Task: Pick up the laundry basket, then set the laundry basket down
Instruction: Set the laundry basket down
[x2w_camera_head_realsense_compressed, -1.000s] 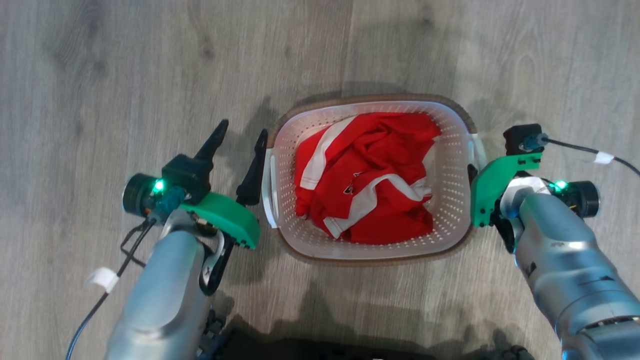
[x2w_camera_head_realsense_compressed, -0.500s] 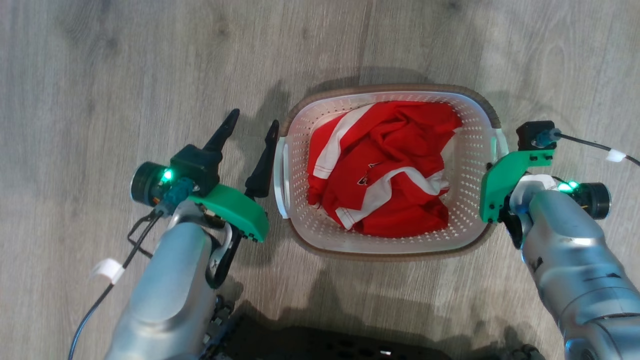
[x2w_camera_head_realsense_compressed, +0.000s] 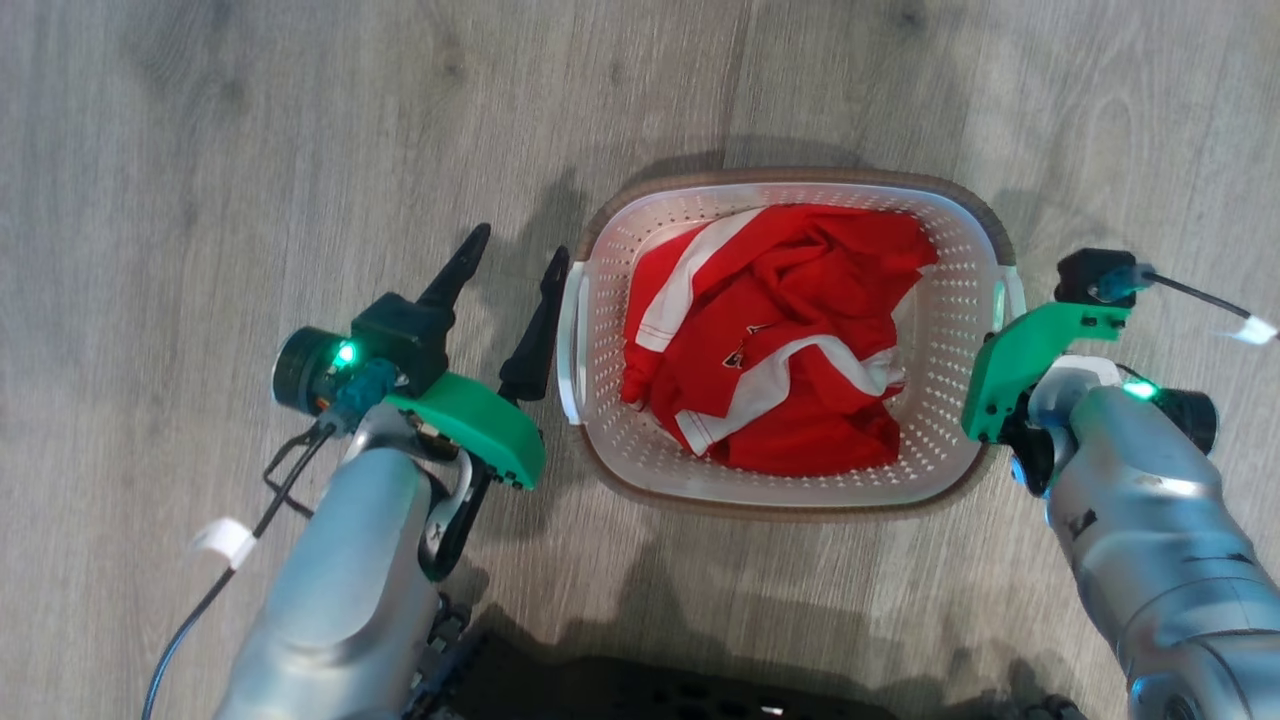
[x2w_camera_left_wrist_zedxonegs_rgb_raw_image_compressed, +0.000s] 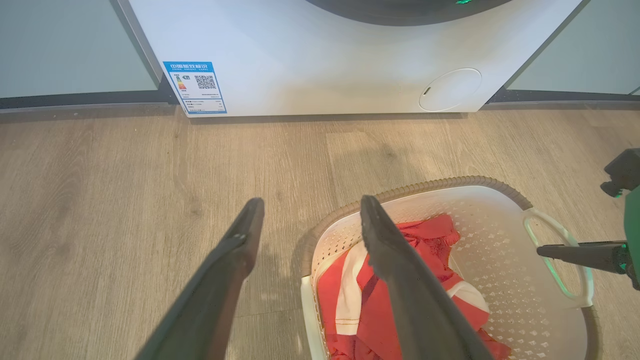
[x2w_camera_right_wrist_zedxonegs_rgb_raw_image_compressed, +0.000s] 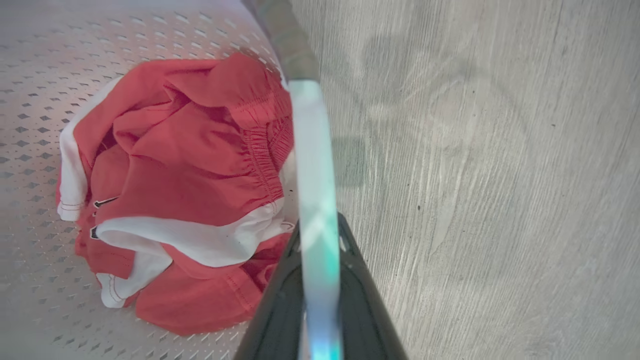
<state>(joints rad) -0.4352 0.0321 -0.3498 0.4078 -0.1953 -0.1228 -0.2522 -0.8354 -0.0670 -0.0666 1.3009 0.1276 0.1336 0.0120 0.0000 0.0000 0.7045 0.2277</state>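
Laundry basket (x2w_camera_head_realsense_compressed: 952, 330), cream-white and perforated with a brown rim, over the wooden floor (x2w_camera_head_realsense_compressed: 250, 150); it holds a crumpled red garment with white stripes (x2w_camera_head_realsense_compressed: 790, 330). Whether the basket's base rests on the floor is hard to judge from above.

Left of the basket: left gripper (x2w_camera_head_realsense_compressed: 518, 246), fingers spread apart and holding nothing, inner finger just beside the basket's left handle (x2w_camera_head_realsense_compressed: 570, 340).

At the basket's right side: right gripper (x2w_camera_right_wrist_zedxonegs_rgb_raw_image_compressed: 320, 222), its two dark fingers clamped from either side on the white right handle (x2w_camera_right_wrist_zedxonegs_rgb_raw_image_compressed: 310, 150).

Beyond the basket: white washing machine (x2w_camera_left_wrist_zedxonegs_rgb_raw_image_compressed: 320, 60).
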